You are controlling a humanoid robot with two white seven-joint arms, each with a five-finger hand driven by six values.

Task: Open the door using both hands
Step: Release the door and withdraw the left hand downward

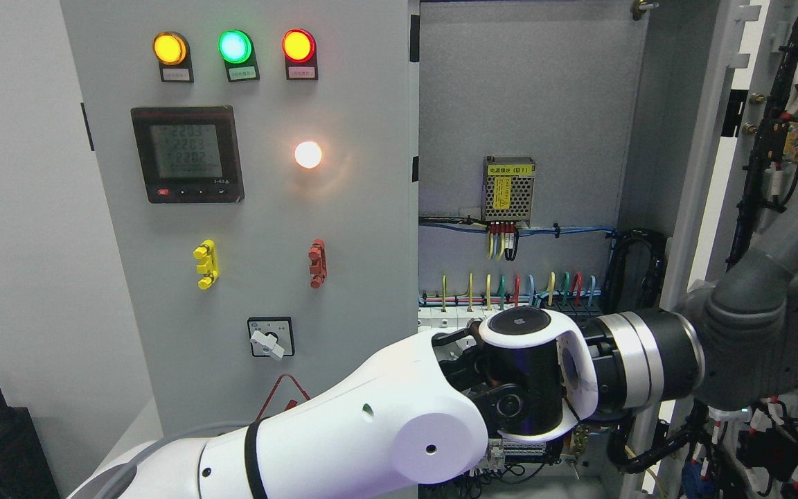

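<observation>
Head view shows my left hand (752,353) pressed against the door (780,208) at right (finger state unclear); cabinet (524,104) interior already exposed, so opening looks mostly done.

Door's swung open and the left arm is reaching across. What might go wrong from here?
1. The left hand sits at the open door's inner side, close to its wire bundles; the fingers might snag one.
2. The left forearm crosses just in front of the breaker row, so dropping or retracting carelessly may knock it.
</observation>
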